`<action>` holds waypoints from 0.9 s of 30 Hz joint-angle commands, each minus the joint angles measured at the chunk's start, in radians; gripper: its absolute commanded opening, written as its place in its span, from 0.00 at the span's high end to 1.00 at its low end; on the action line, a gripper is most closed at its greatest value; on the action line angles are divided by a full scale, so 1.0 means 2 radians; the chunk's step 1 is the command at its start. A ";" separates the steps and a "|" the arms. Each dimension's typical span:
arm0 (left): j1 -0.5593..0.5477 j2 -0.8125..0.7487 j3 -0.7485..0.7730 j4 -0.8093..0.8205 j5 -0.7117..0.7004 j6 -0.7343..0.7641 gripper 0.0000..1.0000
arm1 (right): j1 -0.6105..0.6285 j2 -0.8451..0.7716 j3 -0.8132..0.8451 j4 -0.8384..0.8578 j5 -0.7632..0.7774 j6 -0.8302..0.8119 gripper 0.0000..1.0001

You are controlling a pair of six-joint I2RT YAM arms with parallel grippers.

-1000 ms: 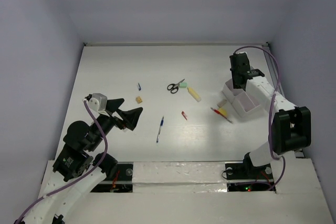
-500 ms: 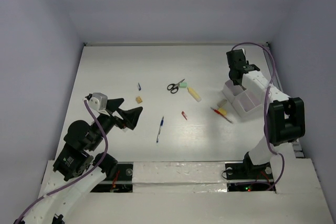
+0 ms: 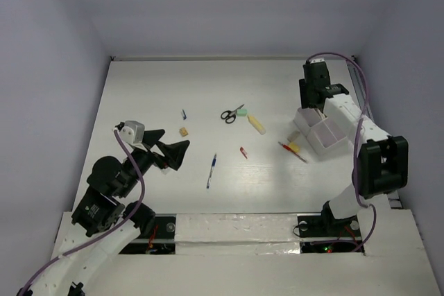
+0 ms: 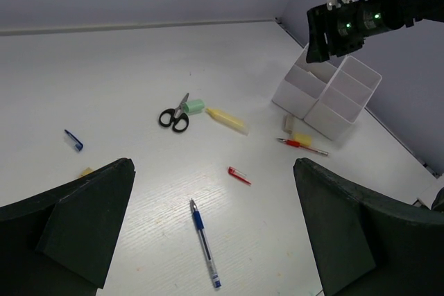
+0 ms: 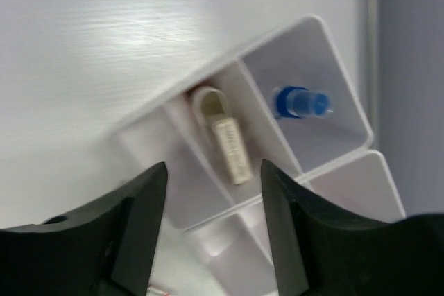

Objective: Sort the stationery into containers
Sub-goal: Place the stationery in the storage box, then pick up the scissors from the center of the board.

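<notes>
My right gripper hangs open and empty above the far corner of the white organiser tray. In the right wrist view it is over a compartment holding a cream eraser; a blue item lies in the neighbouring compartment. My left gripper is open and empty at the near left, and in the left wrist view it is above the blue-white pen. On the table lie black scissors, a mint eraser, a pale yellow marker, the pen and a red pencil.
A small red bit, a tan bit and a small blue bit lie mid-table. A yellow piece sits by the red pencil, beside the tray's near-left wall. Pale walls enclose the table on three sides.
My right gripper has shifted slightly toward the far side over the tray's far corner. The left arm has barely moved. The loose items lie where they were.
</notes>
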 commanded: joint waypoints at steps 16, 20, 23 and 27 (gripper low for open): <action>0.039 0.026 0.007 0.015 -0.037 0.004 0.01 | 0.222 0.181 0.156 0.110 -0.312 -0.001 0.56; 0.050 0.034 0.007 0.015 -0.033 0.004 0.01 | 0.227 0.260 0.227 0.069 -0.305 -0.019 0.56; 0.059 0.040 0.007 0.017 -0.026 0.004 0.01 | 0.237 0.287 0.258 0.058 -0.289 -0.026 0.56; 0.069 0.047 0.006 0.020 -0.017 0.004 0.01 | 0.242 0.320 0.277 0.052 -0.273 -0.037 0.57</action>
